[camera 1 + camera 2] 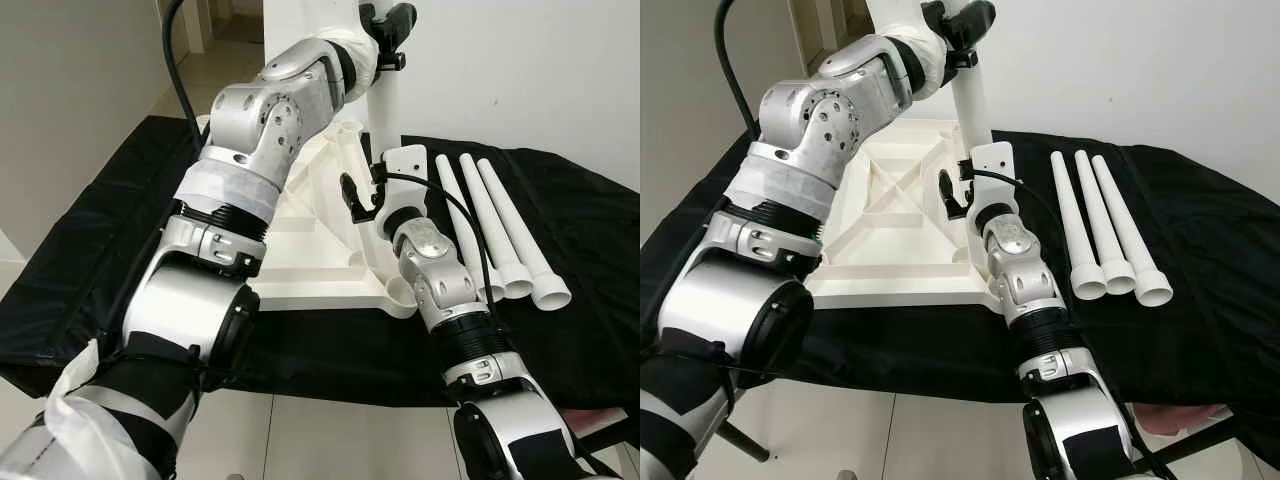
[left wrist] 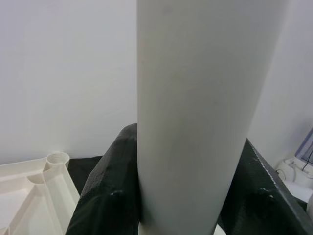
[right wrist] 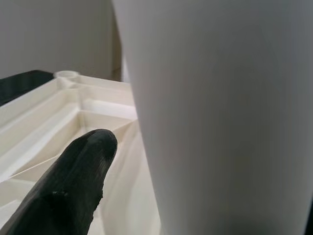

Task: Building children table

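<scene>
The left end effector sits at the top centre of the right eye view, its black fingers clamped on either side of the upright white table leg, near the leg's upper end. In the left wrist view both dark fingers press against the white tube, one on each side.

The right end effector is lower, in the middle of the frame, at the base of the same upright leg. One black finger shows just beside the leg in the right wrist view, with a narrow gap between them; whether this end effector is apart or closed on the leg cannot be told.

The leg stands on the near right part of the upturned white tabletop, which lies underside up with its ribs and diagonal braces showing. A round corner socket is visible at one of its corners.

The tabletop rests on a surface covered with a black cloth. To the right of centre, three loose white legs lie side by side on the cloth, touching or nearly touching, their wider ends toward the bottom of the frame. A white wall fills the upper right.
</scene>
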